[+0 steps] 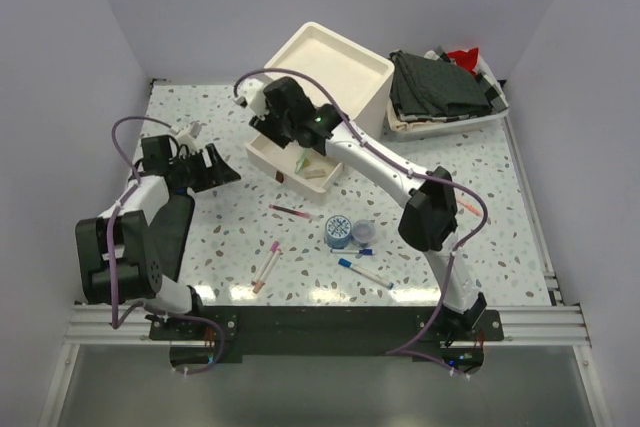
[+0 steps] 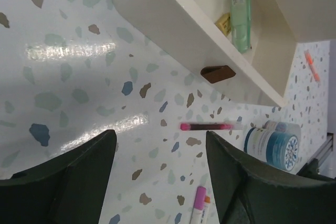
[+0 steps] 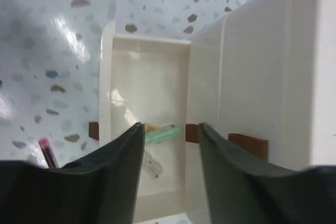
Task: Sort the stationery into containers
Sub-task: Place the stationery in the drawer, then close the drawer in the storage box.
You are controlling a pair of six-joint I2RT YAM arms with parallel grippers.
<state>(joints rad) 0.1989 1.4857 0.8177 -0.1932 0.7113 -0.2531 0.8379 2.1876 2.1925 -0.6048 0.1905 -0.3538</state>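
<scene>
Stationery sits in two places. A green piece (image 3: 164, 134) and a tan piece (image 2: 224, 23) lie inside the pulled-out bottom drawer (image 1: 300, 175) of the cream cabinet (image 1: 335, 67), and the rest is loose on the speckled bench (image 1: 230, 247). Out there you have a maroon pen (image 1: 293, 212) just in front of the drawer. A blue tape roll and a clear round item sit side by side, with two white pens with blue caps (image 1: 365, 274) near them. A pink pen (image 1: 268, 265) lies further left and an orange pen (image 1: 468, 205) off to the right. Your right tool (image 3: 169, 129) hangs over the open drawer, fingers parted with nothing between them. Your left tool (image 2: 160, 142) sits low over the bench to the left of the drawer, spread wide and empty.
</scene>
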